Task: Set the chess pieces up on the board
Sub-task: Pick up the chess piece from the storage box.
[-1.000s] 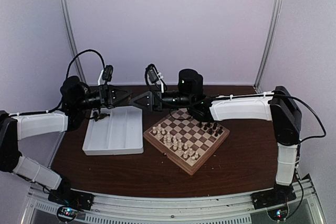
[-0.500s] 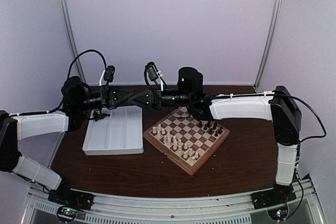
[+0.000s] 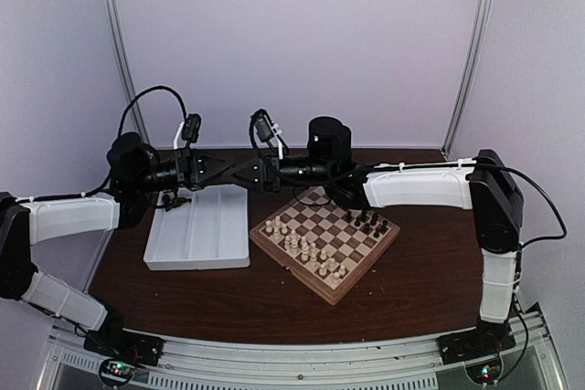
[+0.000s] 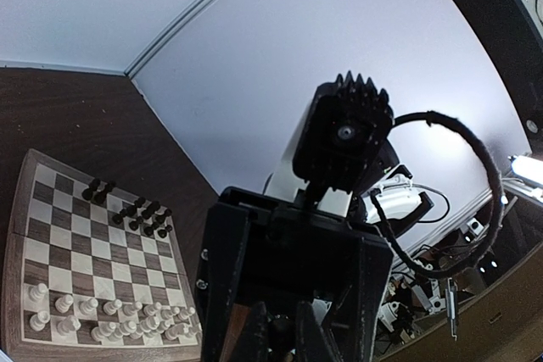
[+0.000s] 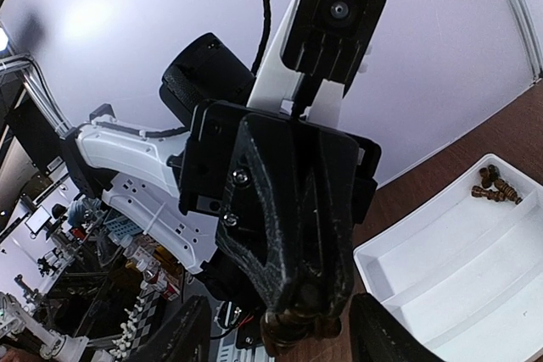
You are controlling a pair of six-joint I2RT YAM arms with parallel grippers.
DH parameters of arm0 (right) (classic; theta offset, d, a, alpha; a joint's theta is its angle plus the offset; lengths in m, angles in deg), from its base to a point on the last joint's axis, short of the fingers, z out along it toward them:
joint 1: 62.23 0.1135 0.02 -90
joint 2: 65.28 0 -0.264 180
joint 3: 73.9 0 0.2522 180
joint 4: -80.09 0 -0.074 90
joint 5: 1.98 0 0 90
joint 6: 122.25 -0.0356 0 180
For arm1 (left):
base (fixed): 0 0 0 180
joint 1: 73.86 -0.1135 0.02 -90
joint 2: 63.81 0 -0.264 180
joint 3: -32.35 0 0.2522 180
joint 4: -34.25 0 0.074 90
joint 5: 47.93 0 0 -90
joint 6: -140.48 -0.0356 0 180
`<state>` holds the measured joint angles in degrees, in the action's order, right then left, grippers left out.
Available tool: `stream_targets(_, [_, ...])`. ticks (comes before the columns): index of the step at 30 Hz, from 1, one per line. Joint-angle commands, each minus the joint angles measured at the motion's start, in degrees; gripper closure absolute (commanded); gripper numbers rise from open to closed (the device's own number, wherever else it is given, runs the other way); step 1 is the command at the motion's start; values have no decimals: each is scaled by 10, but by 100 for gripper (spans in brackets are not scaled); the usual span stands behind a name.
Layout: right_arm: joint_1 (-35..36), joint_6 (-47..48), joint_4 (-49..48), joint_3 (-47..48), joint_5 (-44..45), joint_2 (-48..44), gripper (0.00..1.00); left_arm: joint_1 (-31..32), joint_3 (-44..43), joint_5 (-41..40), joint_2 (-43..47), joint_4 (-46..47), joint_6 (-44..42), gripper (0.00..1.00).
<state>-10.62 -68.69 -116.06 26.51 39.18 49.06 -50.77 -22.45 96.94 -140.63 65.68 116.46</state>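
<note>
Two robot arms meet tip to tip in mid-air above the far edge of a dark wooden worktop. They hang over the gap between a white tray on the left and a chess board in the middle.

The left gripper is pressed together on what looks like a small dark piece, held out at its tip. The right gripper faces it with its fingers spread, one on each side of that tip and apparently not touching it. This reads as a handover from left to right.

On the board, a cluster of dark pieces stands near the right corner, and white pieces line the near-left edge. A few loose pieces lie in a far corner of the tray.

To do the handover well, the right fingers should close squarely and gently on the part of the piece that sticks out past the left fingertips. The left should let go only once that grip is firm, since a dropped piece would likely fall to the tray or worktop. The piece then wants setting upright on a free square beside the dark cluster, without knocking its neighbours.
</note>
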Motion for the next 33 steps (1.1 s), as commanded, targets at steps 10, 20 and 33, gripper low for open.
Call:
stream_targets(10, [1,15,1,0,-6,5,63,4,-21,1,2,28,6,98])
stream_targets(20, [1,16,0,-14,-8,4,66,4,-29,-12,5,7,-14,98])
stream_targets(33, [2,62,48,-55,16,-9,68,-5,-96,-70,19,-191,-170,99])
